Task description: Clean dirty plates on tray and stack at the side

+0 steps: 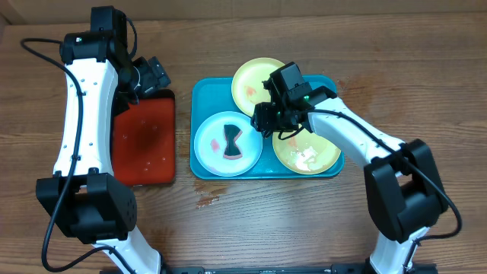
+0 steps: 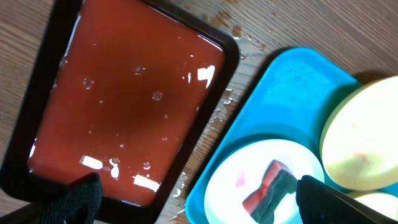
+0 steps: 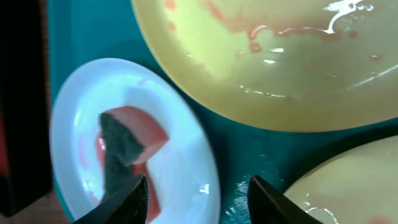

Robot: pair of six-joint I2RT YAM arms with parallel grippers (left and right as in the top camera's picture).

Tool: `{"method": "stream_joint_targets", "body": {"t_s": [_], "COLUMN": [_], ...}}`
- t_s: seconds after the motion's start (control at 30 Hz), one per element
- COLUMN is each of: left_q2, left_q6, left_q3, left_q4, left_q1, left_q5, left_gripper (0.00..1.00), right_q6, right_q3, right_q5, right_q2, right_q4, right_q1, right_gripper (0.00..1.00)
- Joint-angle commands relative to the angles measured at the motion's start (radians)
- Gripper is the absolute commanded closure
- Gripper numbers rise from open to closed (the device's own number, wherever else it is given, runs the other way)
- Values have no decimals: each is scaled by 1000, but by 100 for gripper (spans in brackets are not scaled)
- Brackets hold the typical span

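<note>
We see the right claw (image 3: 199, 198) partly spread, pinching nothing, above the tray (image 1: 199, 169), which holds a pale blue plate (image 1: 209, 144) with a sponge (image 1: 230, 142) and two yellow plates (image 1: 251, 80) (image 1: 316, 156). The left claw (image 2: 202, 199), spread wide, hangs over the red tray (image 1: 144, 141) on the bench (image 1: 251, 221).

brown wood-grain table (image 1: 251, 228) under even light, damp stains (image 1: 207, 201) showing.

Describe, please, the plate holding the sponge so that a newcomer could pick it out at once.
Start at the turquoise tray in the middle of the table, beside the red tray. Of the three in it, take the plate nearest the red tray. It alone is pale blue, not yellow-green, and carries a red-and-dark sponge.
</note>
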Motion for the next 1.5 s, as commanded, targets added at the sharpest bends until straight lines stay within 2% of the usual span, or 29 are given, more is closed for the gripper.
{"method": "stream_joint_targets", "body": {"t_s": [0.0,0.1,0.37,0.43,0.53,0.57,0.63,0.7,0.77,0.8,0.9,1.0,1.13,1.33,1.47], "left_q2": [-13,-13,-13,-13,-13,-13,-12,-12,-11,-11,-11,-11,-11,-11,-10], "left_q6": [91,111,113,113,113,114,118,123,134,142,160,162,161,145,99], "left_q3": [-4,-4,-4,-4,-4,-4,-13,-28,-51,-66,-115,-177,-275,-414,-491], "left_q4": [-3,-1,10,16,8,3,-9,-11,-8,-2,27,77,159,325,428], "left_q1": [-8,-18,-49,-53,-55,-55,-61,-71,-86,-95,-126,-164,-222,-301,-343], "left_q5": [55,71,71,71,76,79,80,80,95,111,154,182,213,233,233], "left_gripper": [0,0,2,14,16,20,37,49,54,55,52,42,39,40,47], "right_q6": [-36,-58,-66,-66,-66,-66,-66,-66,-66,-66,-65,-65,-65,-65,-64], "right_q3": [27,26,25,25,25,25,25,25,25,25,25,25,25,25,25], "right_q5": [39,39,47,57,60,60,63,70,74,74,73,73,73,73,72], "right_q2": [2,6,50,70,83,87,90,95,101,105,109,109,109,109,109], "right_q4": [-15,-27,-27,-26,-28,-29,-33,-39,-41,-41,-41,-40,-40,-40,-40], "right_q1": [1,7,37,38,38,38,38,38,38,38,37,37,37,37,37], "right_gripper": [51,55,54,53,53,53,56,59,60,62,74,79,90,96,96]}}
